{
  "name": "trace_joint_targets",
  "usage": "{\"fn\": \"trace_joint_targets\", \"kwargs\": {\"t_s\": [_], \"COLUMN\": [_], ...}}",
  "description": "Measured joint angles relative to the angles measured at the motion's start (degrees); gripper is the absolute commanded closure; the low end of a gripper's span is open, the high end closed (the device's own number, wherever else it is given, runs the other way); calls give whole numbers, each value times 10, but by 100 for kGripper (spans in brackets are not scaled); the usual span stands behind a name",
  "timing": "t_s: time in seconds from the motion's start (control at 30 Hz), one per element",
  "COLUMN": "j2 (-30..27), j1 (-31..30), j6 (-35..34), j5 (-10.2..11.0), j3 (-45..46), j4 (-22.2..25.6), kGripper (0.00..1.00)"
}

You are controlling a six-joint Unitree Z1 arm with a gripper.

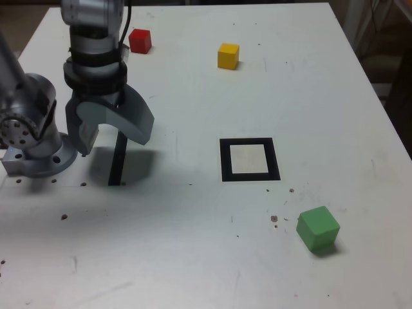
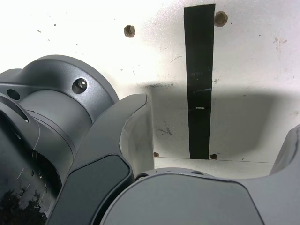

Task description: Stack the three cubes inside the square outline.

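Three cubes lie apart on the white table in the exterior view. The red cube (image 1: 140,40) sits at the far left, the yellow cube (image 1: 228,55) far centre, and the slightly larger green cube (image 1: 317,228) near right. The square outline (image 1: 225,159) lies flat mid-table with nothing on its pale centre. My gripper (image 1: 112,145) hangs open and empty over the table on the exterior view's left, well away from every cube. In the wrist view the gripper (image 2: 215,122) shows wide-spread grey jaws with only tabletop between them; no cube or outline shows there.
A thin black strip (image 1: 118,161) lies on the table directly under the gripper, also seen as the black strip (image 2: 199,79) in the wrist view. The arm's grey base (image 1: 32,138) stands at the exterior view's left edge. Small holes (image 2: 129,31) dot the table.
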Motion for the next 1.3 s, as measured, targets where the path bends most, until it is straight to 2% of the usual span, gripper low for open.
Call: {"fn": "trace_joint_targets", "kwargs": {"t_s": [0.23, 0.4, 0.57, 0.87, 1.17, 1.3], "j2": [0, 1, 5, 7, 8, 8], "j1": [0, 4, 35, 83, 125, 153], "j6": [0, 6, 29, 44, 92, 154], "j5": [0, 10, 29, 82, 107, 115], "j3": [-1, -10, -17, -41, -51, -63], "j4": [5, 17, 23, 25, 24, 21], "kGripper": [1, 1, 1, 1, 1, 0]}}
